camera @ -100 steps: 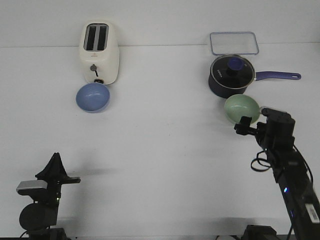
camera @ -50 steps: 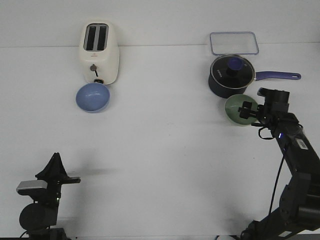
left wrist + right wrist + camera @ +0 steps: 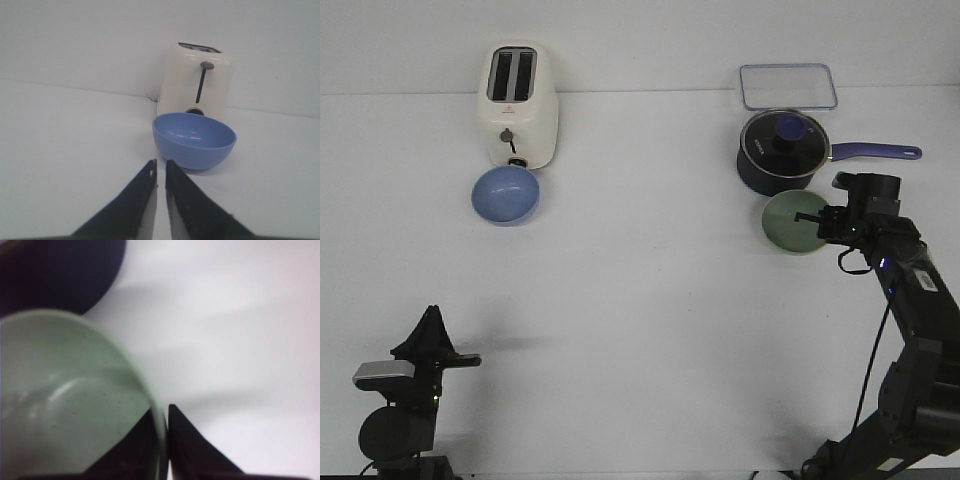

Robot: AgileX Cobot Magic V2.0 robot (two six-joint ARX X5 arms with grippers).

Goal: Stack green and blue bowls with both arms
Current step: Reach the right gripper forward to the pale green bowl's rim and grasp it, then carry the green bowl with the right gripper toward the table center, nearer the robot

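Note:
The green bowl [image 3: 793, 222] sits in front of the saucepan at the right; it fills the lower left of the right wrist view [image 3: 65, 400]. My right gripper [image 3: 817, 221] is shut on the bowl's right rim, one finger inside and one outside [image 3: 162, 412]. The blue bowl [image 3: 505, 194] stands upright in front of the toaster at the far left; in the left wrist view [image 3: 194, 139] it lies just beyond my fingertips. My left gripper [image 3: 428, 322] rests low at the near left, jaws nearly closed and empty [image 3: 161, 162].
A cream toaster [image 3: 520, 104] stands behind the blue bowl. A dark navy saucepan [image 3: 782, 150] with a glass lid and blue handle stands just behind the green bowl. A clear lidded box [image 3: 788, 86] is at the back right.
My right arm has reached forward and closed on the green bowl's rim; the bowl now looks darker and shifted slightly left. The left arm has not moved.

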